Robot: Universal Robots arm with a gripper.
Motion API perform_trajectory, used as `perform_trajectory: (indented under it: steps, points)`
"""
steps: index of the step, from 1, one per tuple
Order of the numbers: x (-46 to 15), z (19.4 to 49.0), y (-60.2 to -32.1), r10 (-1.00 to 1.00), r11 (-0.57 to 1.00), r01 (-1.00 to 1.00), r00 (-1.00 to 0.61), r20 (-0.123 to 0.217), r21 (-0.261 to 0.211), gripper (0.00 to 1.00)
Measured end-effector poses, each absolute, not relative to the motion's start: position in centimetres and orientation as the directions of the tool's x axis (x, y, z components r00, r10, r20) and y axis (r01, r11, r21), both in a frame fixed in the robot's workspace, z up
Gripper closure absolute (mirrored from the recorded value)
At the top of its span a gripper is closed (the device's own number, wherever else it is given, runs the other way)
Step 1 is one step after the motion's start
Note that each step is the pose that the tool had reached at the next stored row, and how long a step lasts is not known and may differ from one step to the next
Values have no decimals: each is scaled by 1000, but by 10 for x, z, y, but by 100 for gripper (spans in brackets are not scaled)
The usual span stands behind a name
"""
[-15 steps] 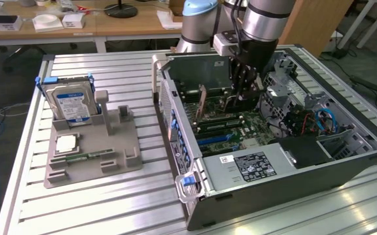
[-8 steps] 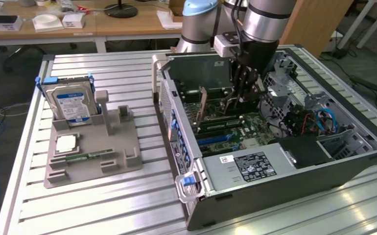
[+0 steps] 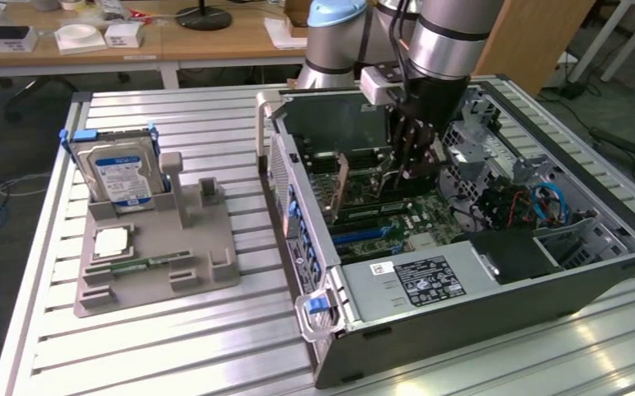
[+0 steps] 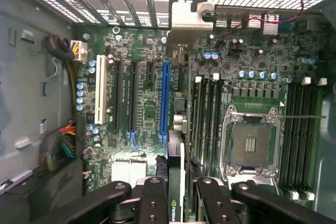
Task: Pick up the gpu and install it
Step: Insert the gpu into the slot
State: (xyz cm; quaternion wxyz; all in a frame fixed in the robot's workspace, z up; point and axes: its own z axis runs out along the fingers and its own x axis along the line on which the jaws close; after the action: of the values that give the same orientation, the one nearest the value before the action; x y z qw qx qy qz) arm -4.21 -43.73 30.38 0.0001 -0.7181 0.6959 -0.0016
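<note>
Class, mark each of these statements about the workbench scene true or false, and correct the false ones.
1. The claw grips the gpu over the motherboard. True.
2. The hard drive lies inside the computer case. False: it stands upright in the grey holder on the table, outside the case.
3. The processor socket has a cooler mounted on it. False: the socket is uncovered.
4. The computer case lies on its side with its interior open. True.
</note>
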Motion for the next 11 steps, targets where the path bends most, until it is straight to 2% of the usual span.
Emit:
perform_trajectory:
  steps: [11]
  points:
    - [-46,294,-440,-1000,8,-1000,-8,1,-7,74]
